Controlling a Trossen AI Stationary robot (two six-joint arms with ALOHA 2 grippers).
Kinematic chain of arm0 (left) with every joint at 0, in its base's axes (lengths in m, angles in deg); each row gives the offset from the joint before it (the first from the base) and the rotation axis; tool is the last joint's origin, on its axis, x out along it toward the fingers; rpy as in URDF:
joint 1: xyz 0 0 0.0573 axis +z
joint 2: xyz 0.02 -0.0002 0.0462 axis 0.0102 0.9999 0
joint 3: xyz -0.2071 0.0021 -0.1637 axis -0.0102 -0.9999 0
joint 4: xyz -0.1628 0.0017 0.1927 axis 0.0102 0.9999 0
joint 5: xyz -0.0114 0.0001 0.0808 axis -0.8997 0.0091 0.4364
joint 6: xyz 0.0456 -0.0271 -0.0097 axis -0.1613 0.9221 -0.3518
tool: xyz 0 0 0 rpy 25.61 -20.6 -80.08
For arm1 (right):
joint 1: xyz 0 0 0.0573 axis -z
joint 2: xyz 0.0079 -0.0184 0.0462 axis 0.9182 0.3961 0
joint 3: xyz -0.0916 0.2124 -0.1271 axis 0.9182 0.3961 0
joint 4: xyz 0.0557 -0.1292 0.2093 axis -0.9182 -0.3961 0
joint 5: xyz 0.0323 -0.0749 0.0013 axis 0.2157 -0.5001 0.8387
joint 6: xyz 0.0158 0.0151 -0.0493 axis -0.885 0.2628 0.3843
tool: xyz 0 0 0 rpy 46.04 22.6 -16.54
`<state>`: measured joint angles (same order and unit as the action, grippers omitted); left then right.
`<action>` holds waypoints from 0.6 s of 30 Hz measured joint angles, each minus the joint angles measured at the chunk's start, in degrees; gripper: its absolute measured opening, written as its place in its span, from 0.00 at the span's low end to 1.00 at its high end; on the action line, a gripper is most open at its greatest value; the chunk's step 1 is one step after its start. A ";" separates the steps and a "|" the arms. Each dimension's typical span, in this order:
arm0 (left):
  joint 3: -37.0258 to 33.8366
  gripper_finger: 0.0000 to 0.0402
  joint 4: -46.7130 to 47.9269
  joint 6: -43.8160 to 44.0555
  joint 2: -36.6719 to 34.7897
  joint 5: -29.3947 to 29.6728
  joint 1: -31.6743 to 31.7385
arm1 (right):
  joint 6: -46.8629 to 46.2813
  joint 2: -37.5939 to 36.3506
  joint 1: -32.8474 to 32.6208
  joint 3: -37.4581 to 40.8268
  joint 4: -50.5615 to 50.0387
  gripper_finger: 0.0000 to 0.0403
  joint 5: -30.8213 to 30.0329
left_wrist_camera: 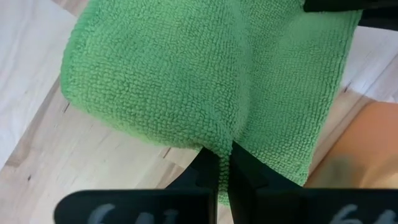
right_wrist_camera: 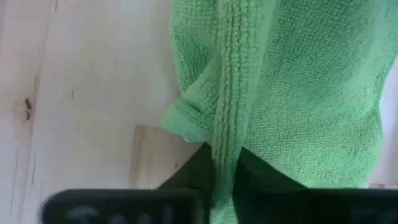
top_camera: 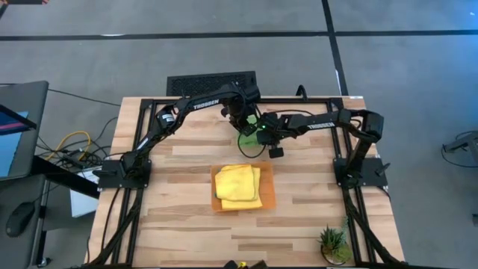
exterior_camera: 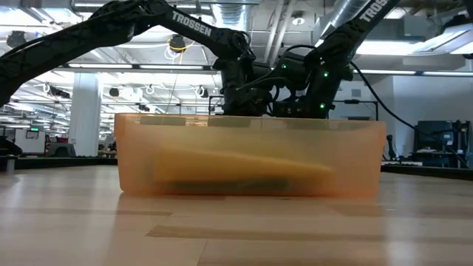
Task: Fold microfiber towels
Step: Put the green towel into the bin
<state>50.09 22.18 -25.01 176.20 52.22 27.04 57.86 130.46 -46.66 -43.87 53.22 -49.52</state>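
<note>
A lime green microfiber towel lies on the table beyond the orange tray, mostly hidden under both arms in the high view. My left gripper and my right gripper are both shut on it, close together. Two folded yellow towels lie stacked in the tray. In the low view the tray's wall hides the green towel. The teal towel is mostly hidden under the yellow towels. My left gripper pinches a raised fold of the green towel between its two fingers, coming from above. The cloth spreads out below the fingers over the table. My right gripper pinches a stitched hem edge of the green towel between its two fingers, from above. The hem runs straight away from the fingers; the cloth beside it bunches into a small fold.
A small potted plant stands at the table's near right corner. A black grille lies at the far edge. The arms' black frames flank the table's left and right sides. Bare wood lies near the tray's front.
</note>
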 joint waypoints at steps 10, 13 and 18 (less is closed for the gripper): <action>0.00 0.00 1.77 -0.36 -1.50 -1.82 -0.22 | -0.40 -4.86 -0.01 -1.08 -6.81 0.03 -0.21; 0.04 0.00 3.09 -0.30 -3.27 -1.95 -0.33 | -1.39 -8.46 -0.55 -2.08 -9.25 0.02 -0.15; 0.07 0.00 5.78 0.07 -6.63 -1.72 -1.13 | -5.18 -13.42 -2.77 -3.13 -12.11 0.02 0.01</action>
<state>50.15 27.96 -24.94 169.56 50.50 25.91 52.68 117.04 -49.42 -47.00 41.11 -49.51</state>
